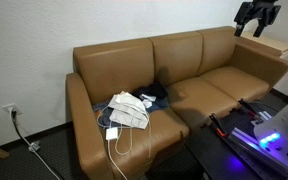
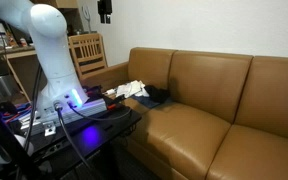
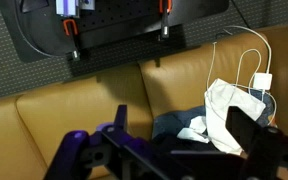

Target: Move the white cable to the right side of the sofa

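Observation:
The white cable [image 1: 113,147] lies on the left seat of the brown sofa [image 1: 199,70] and loops over the seat's front edge. In the wrist view the cable [image 3: 246,58] ends at a white charger block [image 3: 263,80]. A white cloth [image 1: 131,110] and a dark garment [image 1: 155,95] lie beside it. My gripper [image 1: 256,14] is open and empty. It hangs high above the sofa's left seat. In the wrist view its two dark fingers [image 3: 182,122] stand wide apart over the cloths [image 3: 224,115].
The robot's black table with a blue light [image 1: 267,130] stands in front of the sofa and also shows in an exterior view [image 2: 76,104]. A wooden chair [image 2: 87,50] stands behind it. A wall socket with a dark cord [image 1: 11,112] is left of the sofa.

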